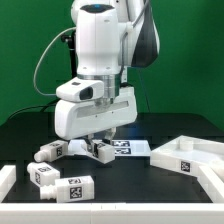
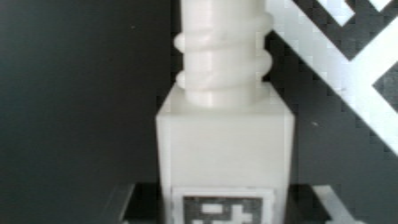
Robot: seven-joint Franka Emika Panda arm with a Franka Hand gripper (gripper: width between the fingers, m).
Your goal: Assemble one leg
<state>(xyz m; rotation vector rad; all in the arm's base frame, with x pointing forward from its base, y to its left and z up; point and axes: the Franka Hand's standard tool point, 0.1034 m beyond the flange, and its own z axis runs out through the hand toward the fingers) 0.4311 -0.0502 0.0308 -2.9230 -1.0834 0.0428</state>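
Note:
In the wrist view a white leg with a threaded peg at its far end and a square tag near the jaws lies between my gripper fingers. The dark fingertips press against both of its sides. In the exterior view the gripper is down at the black table, shut on this leg, next to the marker board. Three more legs lie on the exterior view's left: one beside the gripper, and two nearer the front.
The wide white tray-like panel with raised rims lies on the exterior view's right. A white rail sits at the left edge and another white frame piece at the front right. The marker board also shows in the wrist view.

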